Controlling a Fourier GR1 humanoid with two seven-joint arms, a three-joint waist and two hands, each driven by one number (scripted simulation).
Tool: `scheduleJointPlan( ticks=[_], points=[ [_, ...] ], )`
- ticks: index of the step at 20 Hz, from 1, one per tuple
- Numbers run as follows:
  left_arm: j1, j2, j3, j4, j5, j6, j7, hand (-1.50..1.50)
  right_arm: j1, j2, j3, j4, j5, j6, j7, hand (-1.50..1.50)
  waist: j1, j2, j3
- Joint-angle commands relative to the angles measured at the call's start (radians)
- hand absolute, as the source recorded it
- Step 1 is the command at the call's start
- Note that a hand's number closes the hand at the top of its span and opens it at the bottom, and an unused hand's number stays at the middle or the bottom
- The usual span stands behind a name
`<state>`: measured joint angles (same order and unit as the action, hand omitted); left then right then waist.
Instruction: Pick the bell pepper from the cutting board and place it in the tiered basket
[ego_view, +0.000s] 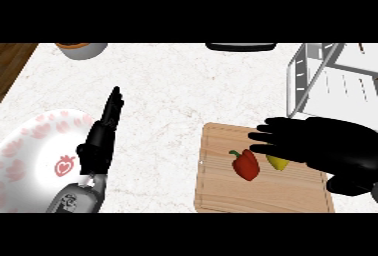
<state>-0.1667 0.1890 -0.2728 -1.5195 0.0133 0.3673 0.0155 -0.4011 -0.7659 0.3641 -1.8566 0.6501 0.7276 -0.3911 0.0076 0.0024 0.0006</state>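
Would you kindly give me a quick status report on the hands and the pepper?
Left hand open, resting by plate. Right hand open over wooden cutting board. Red bell pepper on board, ungrasped. Yellow item beside it.

Counter top (192, 85): pale stone, white with faint pinkish-grey veining, filling most of the view; evenly lit, soft shadows only; strip of dark brown wood (13, 62) along the upper left corner, beyond the counter's edge; white plate (29, 155) with pink spots and a red strawberry mark at the left edge; grey bowl (83, 49) with brownish rim at the top left, cut off; dark object (241, 46) at the top edge, cut off, unidentifiable.
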Motion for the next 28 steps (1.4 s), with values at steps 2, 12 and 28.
scheduleJointPlan(
  ticks=[2, 12, 28],
  points=[
    [0.001, 0.006, 0.032, -0.004, -0.012, -0.015, 0.007, 0.0, 0.019, -0.068, -0.014, -0.014, 0.032, -0.003, -0.182, -1.5, -0.008, -0.003, 0.0],
    [0.041, -0.027, 0.054, -0.016, -0.051, -0.047, -0.004, 0.0, -0.004, 0.053, 0.016, 0.117, 0.223, -0.147, -0.23, -1.5, -0.004, -0.002, -0.001],
    [0.016, -0.063, 0.111, 0.034, -0.063, -0.107, -0.03, 0.0, -0.018, 0.169, 0.047, 0.348, 0.331, -0.199, -0.315, -1.5, -0.003, -0.001, -0.001]
  ],
)
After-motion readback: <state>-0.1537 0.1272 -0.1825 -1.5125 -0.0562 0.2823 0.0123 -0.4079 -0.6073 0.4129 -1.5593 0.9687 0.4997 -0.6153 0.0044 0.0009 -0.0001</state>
